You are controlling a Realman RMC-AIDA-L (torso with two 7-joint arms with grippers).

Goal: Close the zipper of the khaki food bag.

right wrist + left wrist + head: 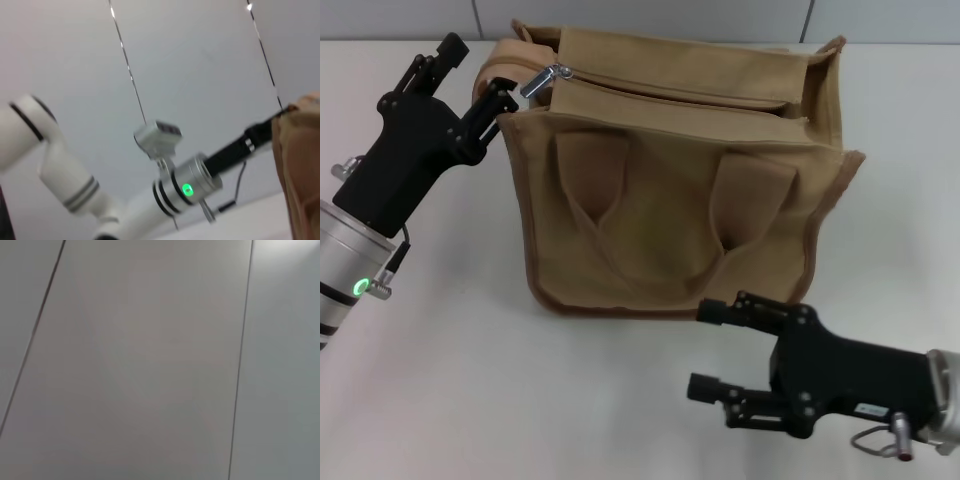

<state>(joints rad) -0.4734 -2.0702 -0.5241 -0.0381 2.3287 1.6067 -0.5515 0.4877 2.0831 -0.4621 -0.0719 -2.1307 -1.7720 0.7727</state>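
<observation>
The khaki food bag (pixel 670 210) stands upright in the middle of the white table, its two handles hanging down its front. The zipper (pixel 670 92) runs along the top panel. Its silver pull tab (pixel 544 80) sits at the bag's left end. My left gripper (pixel 478 74) is open at the bag's top left corner, one fingertip (pixel 502 98) against the brown-trimmed edge, just left of the pull tab. My right gripper (pixel 708 350) is open and empty, low over the table in front of the bag's right side. The bag's edge shows in the right wrist view (pixel 300 165).
The white table (pixel 470 380) extends around the bag, with a grey panelled wall (pixel 420 15) behind it. The left wrist view shows only wall panels (pixel 150 365). The right wrist view shows my left arm (pixel 187 187).
</observation>
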